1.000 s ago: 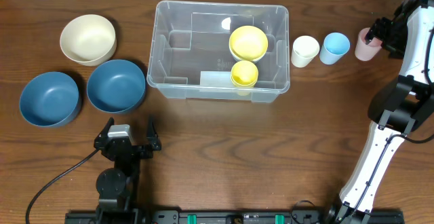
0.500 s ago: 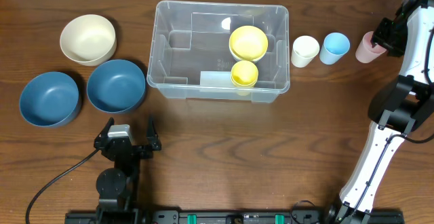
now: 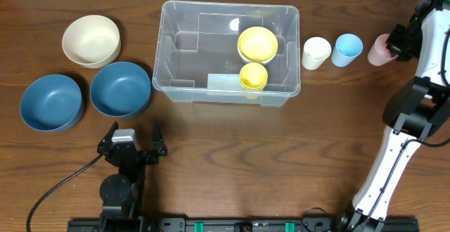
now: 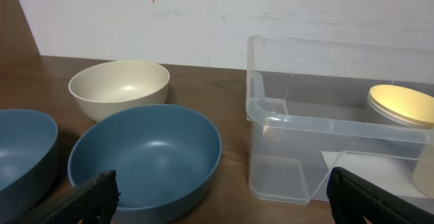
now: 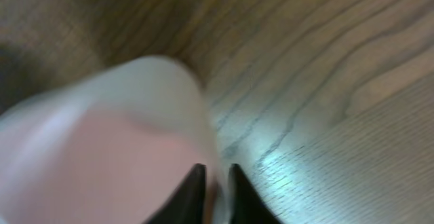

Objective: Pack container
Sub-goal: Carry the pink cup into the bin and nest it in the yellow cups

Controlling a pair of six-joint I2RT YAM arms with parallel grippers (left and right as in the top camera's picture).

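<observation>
The clear container (image 3: pixel 169 46) stands at the table's back middle, with a yellow bowl (image 3: pixel 257 43) and a yellow cup (image 3: pixel 253 76) inside; the left wrist view shows the container (image 4: pixel 305 119) too. At the far right, my right gripper (image 3: pixel 391 46) is shut on the rim of a pink cup (image 3: pixel 379 50). Close up, its jaws pinch the pink cup's wall (image 5: pixel 135 142), one finger inside and one outside, around my right gripper's tip (image 5: pixel 215 183). My left gripper (image 3: pixel 133 135) rests open near the front edge, empty, its fingertips (image 4: pixel 95 193) wide apart.
A cream bowl (image 3: pixel 91 40) and two blue bowls (image 3: pixel 120 88) (image 3: pixel 50 102) sit at the left. A white cup (image 3: pixel 316 52) and a light blue cup (image 3: pixel 347 49) stand between the container and the pink cup. The right arm's base stands at the front right.
My right gripper has closed onto the pink cup's rim and shifted slightly right. The left arm and all other objects are unmoved.
</observation>
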